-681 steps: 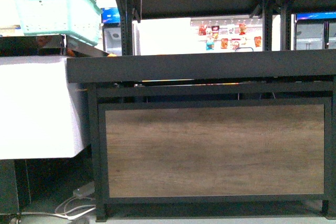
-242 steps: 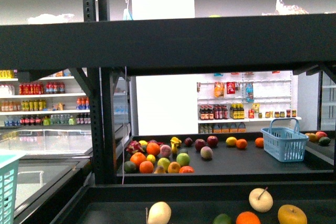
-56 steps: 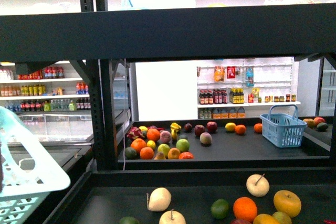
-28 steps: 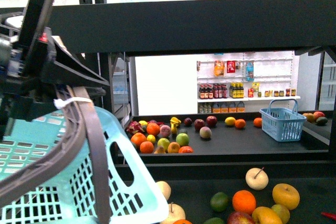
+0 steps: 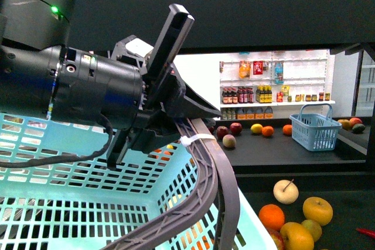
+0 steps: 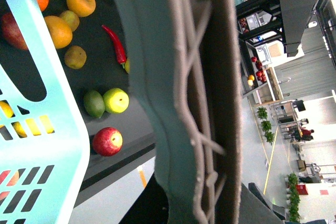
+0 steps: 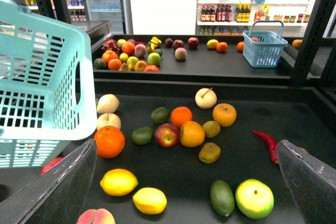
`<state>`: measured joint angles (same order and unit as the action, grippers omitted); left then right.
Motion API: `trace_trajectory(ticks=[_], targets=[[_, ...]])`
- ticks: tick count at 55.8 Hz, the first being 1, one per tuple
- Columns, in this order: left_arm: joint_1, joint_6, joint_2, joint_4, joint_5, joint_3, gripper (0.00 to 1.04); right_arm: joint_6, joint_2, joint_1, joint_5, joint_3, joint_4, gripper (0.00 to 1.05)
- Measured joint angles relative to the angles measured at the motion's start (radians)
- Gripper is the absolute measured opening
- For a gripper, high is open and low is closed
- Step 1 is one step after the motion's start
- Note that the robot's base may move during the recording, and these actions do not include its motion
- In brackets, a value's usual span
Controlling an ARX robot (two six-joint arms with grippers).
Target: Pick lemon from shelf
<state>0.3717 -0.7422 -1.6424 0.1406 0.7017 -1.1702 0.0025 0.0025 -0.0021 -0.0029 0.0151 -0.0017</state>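
Note:
Two yellow lemons (image 7: 118, 181) (image 7: 149, 200) lie side by side on the shelf's dark deck (image 7: 178, 179), near the front, in the right wrist view. My right gripper (image 7: 186, 145) hangs open above this deck, its grey fingers (image 7: 58, 187) wide apart; the lemons lie toward one finger. My left gripper (image 5: 176, 124) is shut on the grey handle (image 5: 220, 174) of the turquoise basket (image 5: 88, 203), held over the deck's left side. In the left wrist view the handle (image 6: 202, 103) fills the middle. No lemon shows in the front view. The shelf's black upper beam (image 5: 263, 21) spans the top.
Around the lemons lie an orange (image 7: 109, 141), a red apple (image 7: 167, 135), a green apple (image 7: 254, 198), a dark green fruit (image 7: 221, 198) and a red chilli (image 7: 265, 141). A farther deck holds more fruit and a blue basket (image 7: 264, 43). White shelves of bottles (image 5: 263, 92) stand behind.
The left arm and its turquoise basket have swung in from the left and sunk slightly, now filling the left half of the front view and hiding the fruit there.

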Motion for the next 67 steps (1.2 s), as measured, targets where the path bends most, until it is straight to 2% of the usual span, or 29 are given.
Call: trace_trajectory(ticks=[20, 39, 41, 45, 46, 49, 53, 57, 61, 67], targets=[[0.060, -0.007, -0.063, 0.026, -0.018, -0.038, 0.09, 0.000, 0.000, 0.000, 0.000, 0.000, 0.000, 1.02], [0.074, -0.012, -0.075, 0.065, -0.022, -0.043, 0.09, 0.000, 0.000, 0.000, 0.000, 0.000, 0.000, 1.02], [0.074, -0.011, -0.075, 0.066, -0.022, -0.043, 0.09, 0.014, 0.013, 0.013, 0.043, 0.003, -0.021, 1.02], [0.073, -0.011, -0.076, 0.068, -0.023, -0.043, 0.09, 0.097, 0.112, 0.056, 0.209, 0.052, -0.138, 1.02], [0.073, -0.013, -0.076, 0.068, -0.023, -0.043, 0.09, 0.127, 0.169, 0.045, 0.211, 0.066, -0.149, 1.02], [0.074, -0.011, -0.076, 0.069, -0.022, -0.043, 0.09, 0.156, 0.317, -0.022, 0.134, 0.091, -0.115, 1.02], [0.075, -0.011, -0.077, 0.069, -0.022, -0.043, 0.09, 0.142, 0.546, -0.154, -0.043, 0.146, 0.014, 1.02], [0.076, -0.011, -0.077, 0.069, -0.021, -0.043, 0.09, 0.098, 0.719, -0.240, -0.175, 0.203, 0.117, 1.02], [0.076, -0.011, -0.077, 0.069, -0.021, -0.043, 0.09, 0.019, 0.938, -0.319, -0.305, 0.282, 0.244, 1.02], [0.075, -0.011, -0.077, 0.069, -0.024, -0.043, 0.09, -0.116, 1.212, -0.380, -0.421, 0.393, 0.362, 1.02]])
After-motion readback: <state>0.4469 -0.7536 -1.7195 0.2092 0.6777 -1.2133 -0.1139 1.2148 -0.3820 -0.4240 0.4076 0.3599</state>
